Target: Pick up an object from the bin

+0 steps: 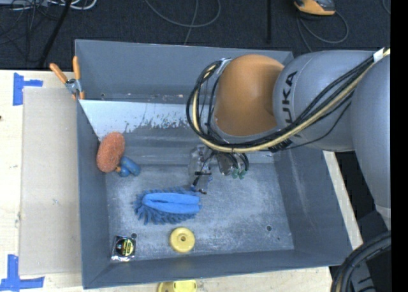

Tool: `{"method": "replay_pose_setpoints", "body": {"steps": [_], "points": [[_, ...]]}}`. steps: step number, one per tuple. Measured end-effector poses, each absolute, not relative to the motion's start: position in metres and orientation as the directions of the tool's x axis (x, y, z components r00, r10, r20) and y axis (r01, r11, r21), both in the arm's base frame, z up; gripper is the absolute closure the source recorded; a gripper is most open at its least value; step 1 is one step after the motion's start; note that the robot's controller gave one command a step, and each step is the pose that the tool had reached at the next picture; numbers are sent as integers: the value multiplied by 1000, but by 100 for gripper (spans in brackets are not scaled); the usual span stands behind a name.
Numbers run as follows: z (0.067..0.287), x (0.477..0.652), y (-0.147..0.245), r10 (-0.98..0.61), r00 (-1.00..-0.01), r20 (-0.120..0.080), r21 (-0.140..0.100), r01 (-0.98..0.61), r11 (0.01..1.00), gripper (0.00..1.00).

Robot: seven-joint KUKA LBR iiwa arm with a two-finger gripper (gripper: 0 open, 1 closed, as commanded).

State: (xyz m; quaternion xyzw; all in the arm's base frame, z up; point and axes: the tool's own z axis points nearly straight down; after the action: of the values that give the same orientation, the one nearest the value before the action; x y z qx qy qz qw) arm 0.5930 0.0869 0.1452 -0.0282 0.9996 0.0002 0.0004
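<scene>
Four loose things lie well apart on the floor of the grey metal bin (pixel 127 74), and the nearest to the gripper (pixel 201 182) is a blue duster head (pixel 169 206) in the middle of the floor. The gripper hangs just above and beside the duster's right end, at its upper right corner, so close that contact cannot be ruled in or out. The duster is soft and shaggy, a long flattish pad lying roughly crosswise, with a fringe of short tufts along its left and lower edges. Just below it, near the front wall, sits a yellow disc (pixel 182 240), round, smooth and hard-looking, with a small hole or hub at its centre. In the front left corner lies a small black and yellow tape measure (pixel 123 247) with a shiny face. Against the left wall rests a rust-orange fuzzy ball (pixel 110 152), oval and coarse in texture, joined at its lower right to a stubby blue handle (pixel 129 168). The bin's floor is scuffed and speckled pale, and the back wall carries scratch marks. The arm's domed orange cover (pixel 245 96) and looped black and cream cables (pixel 204 125) hang over the gripper and hide its upper part. What shows beneath is small, dark and cluttered, so whether the gripper is open or closed cannot be told, nor whether it has hold of anything.
</scene>
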Motion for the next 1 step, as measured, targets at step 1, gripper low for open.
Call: {"method": "replay_pose_setpoints", "body": {"steps": [1], "points": [[145,593,87,-55,-998,-1,0,-55,998,0]]}}
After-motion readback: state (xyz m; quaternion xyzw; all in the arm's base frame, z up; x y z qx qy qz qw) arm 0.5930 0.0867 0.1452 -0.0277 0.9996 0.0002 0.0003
